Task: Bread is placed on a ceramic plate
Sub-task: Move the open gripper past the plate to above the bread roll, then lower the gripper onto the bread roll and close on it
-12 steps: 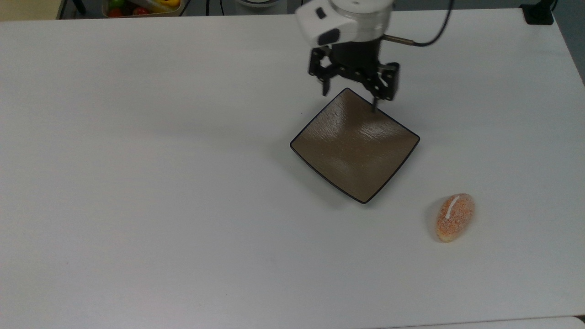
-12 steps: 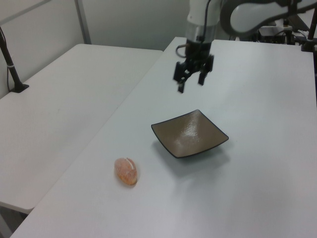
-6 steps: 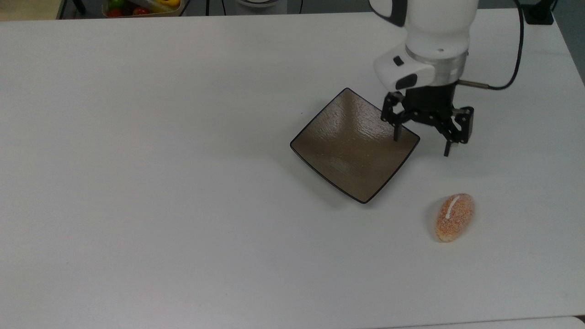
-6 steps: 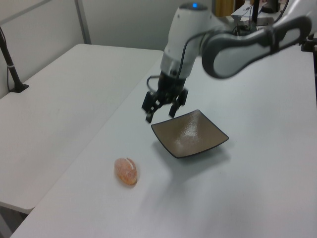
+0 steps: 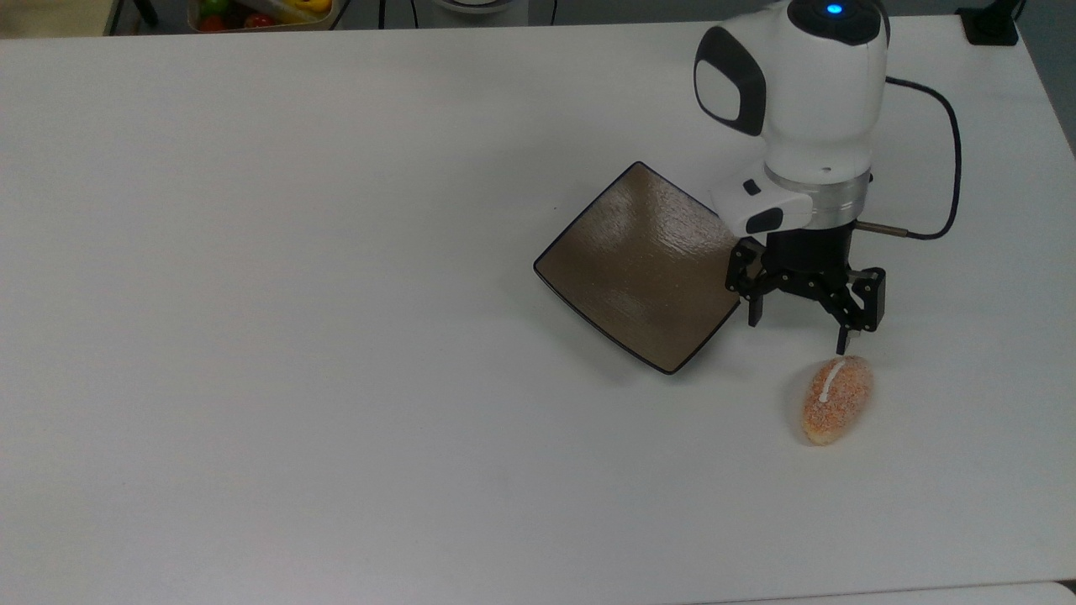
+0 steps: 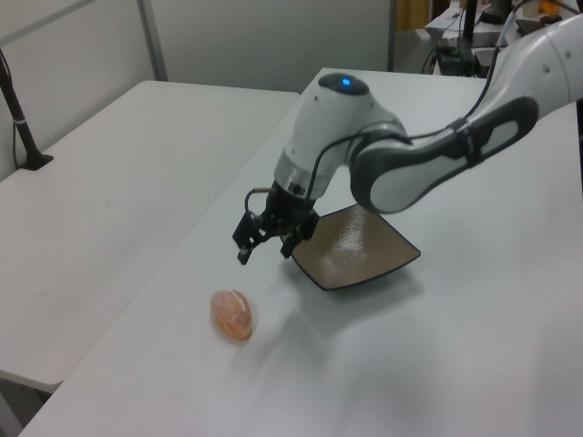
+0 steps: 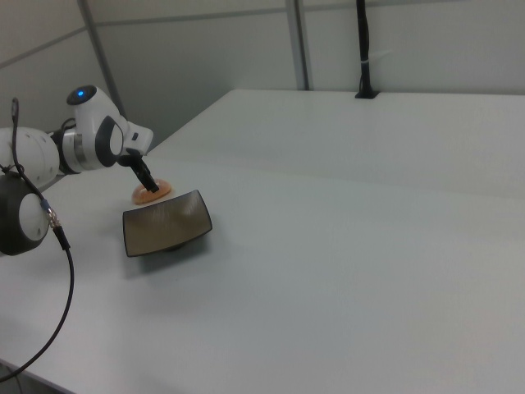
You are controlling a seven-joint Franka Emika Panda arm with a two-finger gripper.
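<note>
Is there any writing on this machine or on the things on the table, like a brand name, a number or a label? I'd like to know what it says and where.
None: there is no writing to read.
The arm: white and black casing, a blue light on top, no letters or numbers.
The ceramic plate: plain brown, no mark.
The bread: a white stripe, no label.
The table: plain white.

Speckled orange bread (image 5: 836,400), glossy brown plate (image 5: 639,260)
</note>
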